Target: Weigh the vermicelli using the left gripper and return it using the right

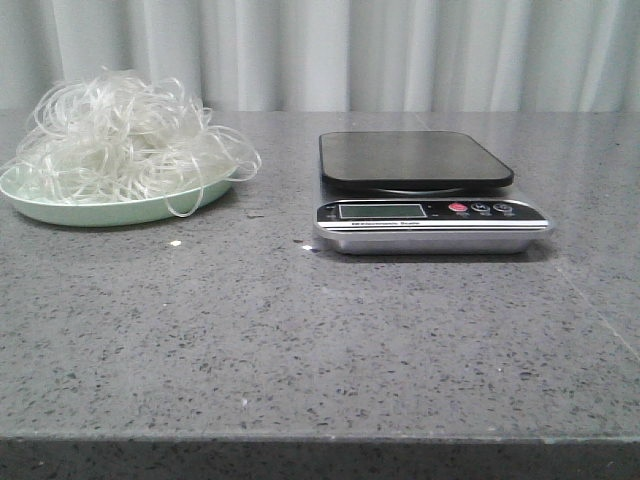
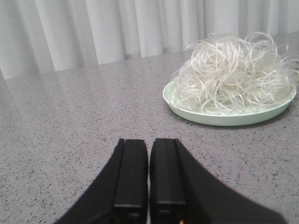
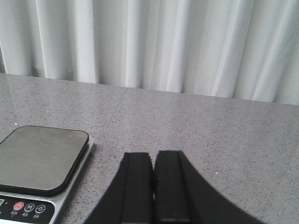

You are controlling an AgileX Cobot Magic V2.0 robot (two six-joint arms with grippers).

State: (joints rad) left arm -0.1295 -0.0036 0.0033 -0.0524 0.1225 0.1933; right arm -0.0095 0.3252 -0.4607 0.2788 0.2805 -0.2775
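The vermicelli [image 1: 125, 135] is a fluffy tangle of whitish strands heaped on a pale green plate [image 1: 95, 211] at the table's back left. It also shows in the left wrist view [image 2: 231, 74] on the plate [image 2: 224, 119]. A kitchen scale [image 1: 425, 190] with a bare black platform stands at centre right; it also shows in the right wrist view [image 3: 39, 158]. My left gripper [image 2: 149, 142] is shut and empty, low over the table, short of the plate. My right gripper [image 3: 153, 155] is shut and empty, beside the scale. Neither gripper shows in the front view.
A grey speckled stone tabletop [image 1: 300, 330] with a white curtain [image 1: 400, 50] behind it. A few small crumbs [image 1: 176, 243] lie in front of the plate. The table's front edge runs along the bottom of the front view.
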